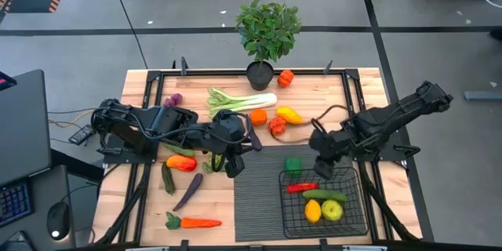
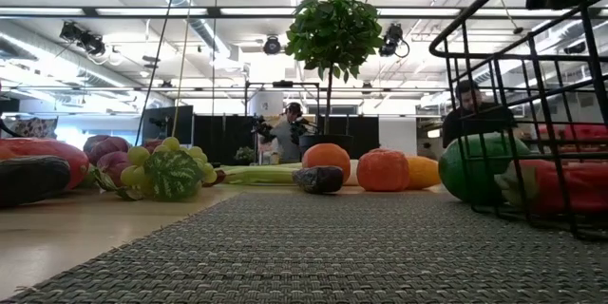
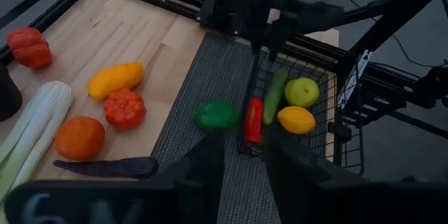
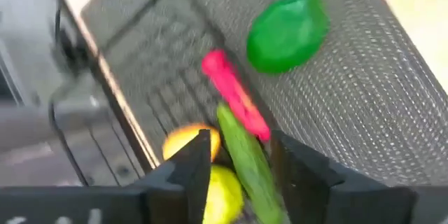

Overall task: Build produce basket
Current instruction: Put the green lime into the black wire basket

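The black wire basket (image 1: 351, 208) stands at the near right on a dark ribbed mat (image 1: 255, 196). In it lie a red pepper (image 1: 302, 187), a green cucumber (image 1: 324, 195), a lemon (image 1: 313, 210) and a green apple (image 1: 332, 209). A green pepper (image 1: 292, 164) rests on the mat just outside the basket's far left corner. My right gripper (image 4: 238, 161) hangs open above the basket's far edge, fingers pointing steeply down, the cucumber (image 4: 248, 164) lying below the gap. My left gripper (image 3: 245, 168) hovers mostly closed over the mat's far left corner (image 1: 233, 165).
Loose produce lies on the wooden table: leek (image 1: 239, 100), orange (image 1: 258, 117), red-orange pepper (image 1: 278, 125), yellow pepper (image 1: 289, 114), grapes (image 2: 171, 166), carrot (image 1: 196, 222), eggplant (image 1: 188, 190). A potted plant (image 1: 267, 35) stands at the far edge. People show in the room beyond.
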You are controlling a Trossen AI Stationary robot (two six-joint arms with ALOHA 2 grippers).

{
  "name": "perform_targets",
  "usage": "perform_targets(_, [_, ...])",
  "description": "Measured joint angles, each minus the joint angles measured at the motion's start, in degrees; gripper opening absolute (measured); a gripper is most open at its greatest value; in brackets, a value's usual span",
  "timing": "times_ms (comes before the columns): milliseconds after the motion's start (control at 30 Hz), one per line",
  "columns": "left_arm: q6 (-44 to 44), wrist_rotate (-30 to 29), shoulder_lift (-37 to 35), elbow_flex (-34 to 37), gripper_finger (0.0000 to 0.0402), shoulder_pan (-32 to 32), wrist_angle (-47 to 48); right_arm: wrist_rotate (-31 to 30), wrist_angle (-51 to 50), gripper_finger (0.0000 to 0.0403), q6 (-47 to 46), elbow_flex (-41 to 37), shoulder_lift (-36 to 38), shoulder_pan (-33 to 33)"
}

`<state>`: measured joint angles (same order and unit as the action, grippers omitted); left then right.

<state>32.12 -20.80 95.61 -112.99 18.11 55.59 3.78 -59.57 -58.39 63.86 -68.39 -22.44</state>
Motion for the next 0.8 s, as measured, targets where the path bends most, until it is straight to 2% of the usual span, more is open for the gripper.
perform_targets(267, [-0.26,0.00,0.00,-0.02,0.0108,-0.37,0.09,1.58,3.71,0.0250,-7.28,0.00,-1.79,3.40])
perform_targets(433, [-1.22,0.02,0.00,-0.04,0.0108,-0.36,1.00,-5.29,-0.33,0.0288,-14.61,0.00,-2.44,5.90])
perform_targets(533, [-1.31,0.00,0.00,-0.04,0.0108,-0.37,1.24,-7.33,-1.39,0.0298,-15.17,-0.36,-4.04,8.16])
perform_targets(633, [-1.31,0.00,0.00,-0.04,0.0108,-0.36,1.40,-5.36,0.81,0.0299,-15.00,-1.22,-7.52,10.68])
perform_targets(800, [-1.31,0.00,0.00,-0.04,0.0108,0.53,1.78,2.86,4.46,0.0298,-12.32,-1.46,-16.34,13.07])
